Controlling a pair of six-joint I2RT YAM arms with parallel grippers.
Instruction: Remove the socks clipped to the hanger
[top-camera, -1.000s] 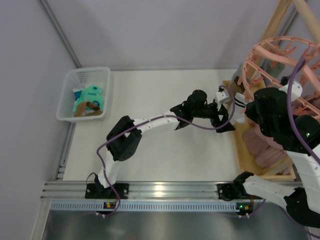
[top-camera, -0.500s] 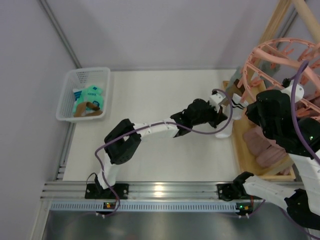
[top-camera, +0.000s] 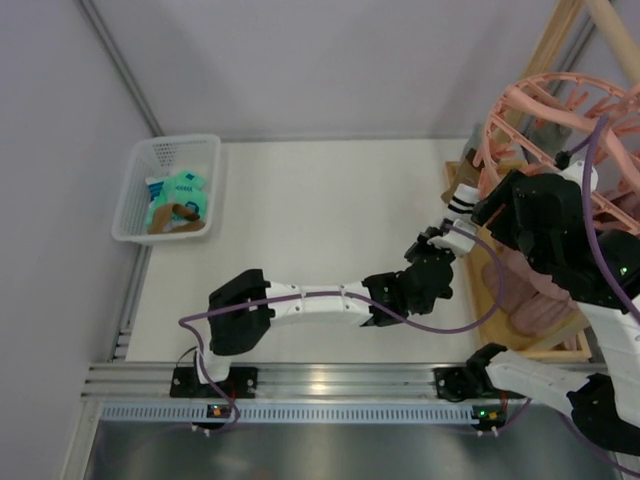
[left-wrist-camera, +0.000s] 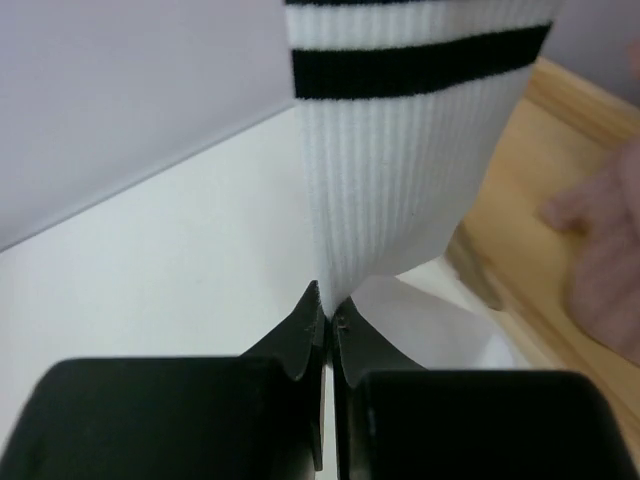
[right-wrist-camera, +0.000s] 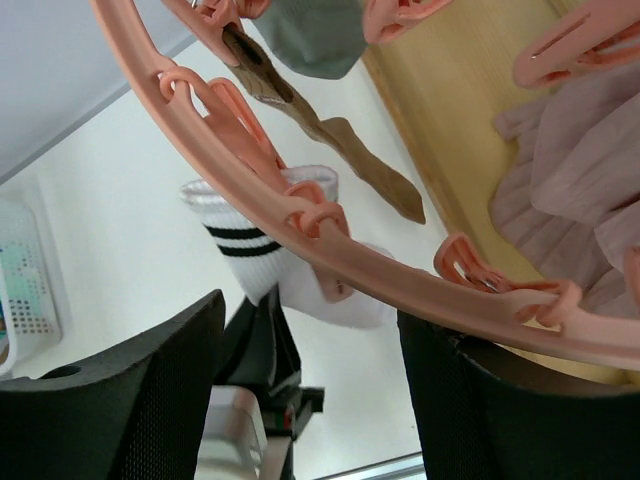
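White worktop (top-camera: 330, 220) below, left gripper (left-wrist-camera: 327, 320) jaws pinching the striped white sock (left-wrist-camera: 400, 180), right gripper (right-wrist-camera: 310, 320) jaws spread by the pink hanger (right-wrist-camera: 230, 150).

Overhead looks down — wrist views close, sharing one sock (left-wrist-camera: 400, 180).

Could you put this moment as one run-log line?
Left jaws: shut on striped sock | Right jaws: open at pink hanger | Basket: holds other socks
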